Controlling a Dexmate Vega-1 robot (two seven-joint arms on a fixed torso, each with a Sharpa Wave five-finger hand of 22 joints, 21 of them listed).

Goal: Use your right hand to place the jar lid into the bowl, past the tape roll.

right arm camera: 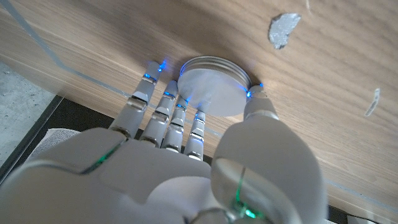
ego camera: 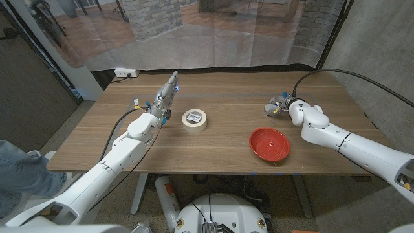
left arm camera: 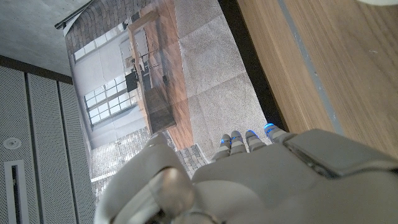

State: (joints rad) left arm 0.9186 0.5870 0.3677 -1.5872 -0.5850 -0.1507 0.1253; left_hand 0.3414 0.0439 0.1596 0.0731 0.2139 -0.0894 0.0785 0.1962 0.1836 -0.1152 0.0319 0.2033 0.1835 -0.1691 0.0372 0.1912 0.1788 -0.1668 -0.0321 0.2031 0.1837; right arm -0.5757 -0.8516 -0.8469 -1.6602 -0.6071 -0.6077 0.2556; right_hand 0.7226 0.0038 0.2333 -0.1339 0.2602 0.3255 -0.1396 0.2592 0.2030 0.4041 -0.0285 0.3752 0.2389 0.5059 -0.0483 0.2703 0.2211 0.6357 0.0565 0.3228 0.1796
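the right hand [right arm camera: 186, 162] is closed around the lid [right arm camera: 212, 87], fingers and thumb on its ribbed silver rim, at the head view's right centre, above the red bowl [ego camera: 270, 143]. the tape roll [ego camera: 195, 119] lies mid-frame. left hand [ego camera: 165, 97] fingers straight, holding nothing. wooden counter [ego camera: 220, 155]; plastic sheeting behind.

Head view looks down from above over the whole worktop [ego camera: 213, 145], both arms coming in from the bottom corners. Right wrist view sits close behind its own fingers [right arm camera: 163, 112], facing the worktop wood (shared with head view). Left wrist view, turned, looks past the worktop edge at the backdrop [left arm camera: 155, 74].
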